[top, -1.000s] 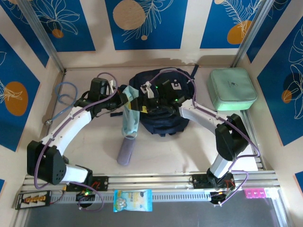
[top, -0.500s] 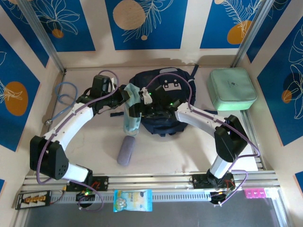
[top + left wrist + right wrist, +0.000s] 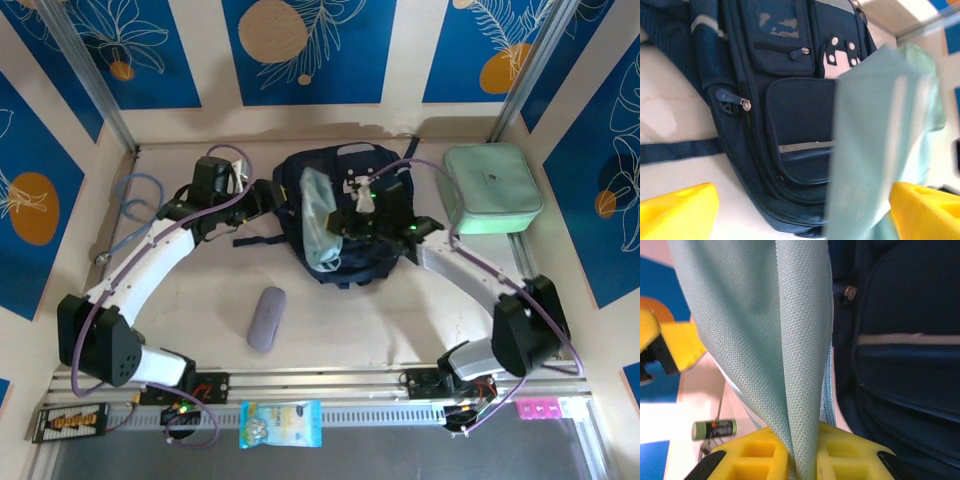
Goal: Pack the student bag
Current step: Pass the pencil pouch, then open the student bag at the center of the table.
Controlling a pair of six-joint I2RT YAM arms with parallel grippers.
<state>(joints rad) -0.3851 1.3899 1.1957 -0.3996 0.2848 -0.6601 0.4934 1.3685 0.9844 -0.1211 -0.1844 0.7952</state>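
Teal pouch [image 3: 320, 218] pinched above the student bag [image 3: 352, 268], not yet inside.
My right gripper [image 3: 802, 452] is clamped on the pouch's cloth, and my left gripper [image 3: 800, 214] stands spread and empty. The bag lies at the table's far middle. I judge packing barely begun: the grey case [image 3: 266, 317], mint zip case [image 3: 490, 188] and packet [image 3: 280, 423] wait outside. The overhead view places those leftovers. My right wrist view gives the pinch close up, plus a small green tube [image 3: 714, 429].
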